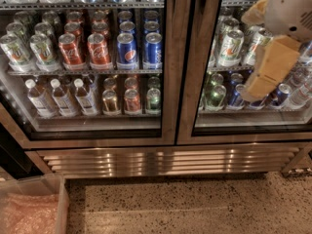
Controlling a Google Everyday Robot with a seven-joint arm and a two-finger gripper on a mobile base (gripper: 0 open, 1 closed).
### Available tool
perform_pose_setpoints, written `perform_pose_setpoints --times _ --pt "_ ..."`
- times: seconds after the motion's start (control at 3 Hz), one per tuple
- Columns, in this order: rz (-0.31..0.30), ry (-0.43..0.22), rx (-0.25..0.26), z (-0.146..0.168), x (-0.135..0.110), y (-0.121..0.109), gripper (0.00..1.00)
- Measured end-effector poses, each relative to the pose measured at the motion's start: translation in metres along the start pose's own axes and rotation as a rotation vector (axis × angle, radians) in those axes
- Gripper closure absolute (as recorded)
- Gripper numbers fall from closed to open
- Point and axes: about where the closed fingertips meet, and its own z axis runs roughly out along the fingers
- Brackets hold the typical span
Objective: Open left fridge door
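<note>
The left fridge door (170,82) is a tall glass door in a brushed steel frame and stands shut. Behind its glass are red cola cans (85,48) and blue Pepsi cans (139,48) on the middle shelf. My gripper (259,84), tan under a white wrist (292,9), hangs at the right in front of the right fridge door (195,82). It is over that door's glass, to the right of the central steel posts and apart from the left door.
The right door shows silver-green cans (229,48) and small blue cans (236,94). Bottles of brown drink stand on the left lower shelf. A steel vent grille (165,160) runs below the doors. A clear bin (58,199) with pink wrap sits on the speckled floor (195,208) at lower left.
</note>
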Motion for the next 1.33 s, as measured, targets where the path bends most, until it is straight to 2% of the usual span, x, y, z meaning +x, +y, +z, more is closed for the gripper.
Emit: perform_pose_setpoints --times 0.33,0.67,1.0,1.33 --pt "-0.015 -0.035 0.005 -0.004 -0.015 -0.003 0.0" --pt "0.044 -0.057 -0.003 0.0 -0.004 0.001 0.0" --pt "0.156 -0.183 0.003 0.017 -0.001 -0.017 0.0" --pt "0.164 -0.293 0.015 0.027 -0.025 -0.043 0.0"
